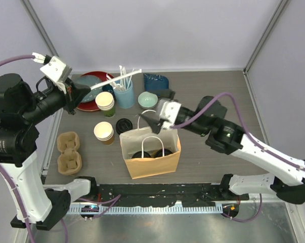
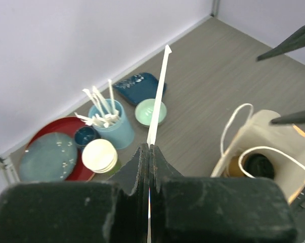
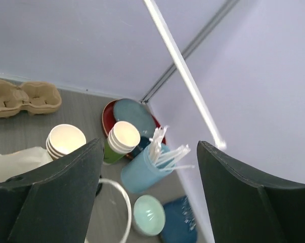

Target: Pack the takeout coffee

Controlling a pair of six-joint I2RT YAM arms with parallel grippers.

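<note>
Top external view: a brown paper bag (image 1: pixel 152 164) is seen standing open on the grey surface (image 1: pixel 218 86). The two lidded coffee cups (image 1: pixel 140 154) are seen inside it, side by side, with only their black tops showing. The right hand (image 1: pixel 151 119) is held just above the bag's far rim, its fingers spread and nothing between them. Well to the left of the bag and raised off the surface, the left hand (image 1: pixel 85 91) is clenched on one end of a white stick (image 1: pixel 117 81), which is pointed toward the space behind the bag. Left of the bag two lidless cup stacks (image 1: pixel 104 131) are placed, with a cardboard cup carrier (image 1: pixel 70 152) farther left. A black lid (image 1: pixel 124 125) lies just behind the bag's left corner. Behind the bag a blue cup (image 1: pixel 124 95) of white sticks, a mint bowl (image 1: pixel 147 99) and a red plate (image 1: pixel 85 106) are set.

Left wrist view: the stick is seen pinched between the shut fingers. The bag is found at the right, with one dark top visible inside.

Right wrist view: the two fingers are seen wide apart, with the cup stacks, blue cup and bowl framed between them beyond the bag's rim.
</note>
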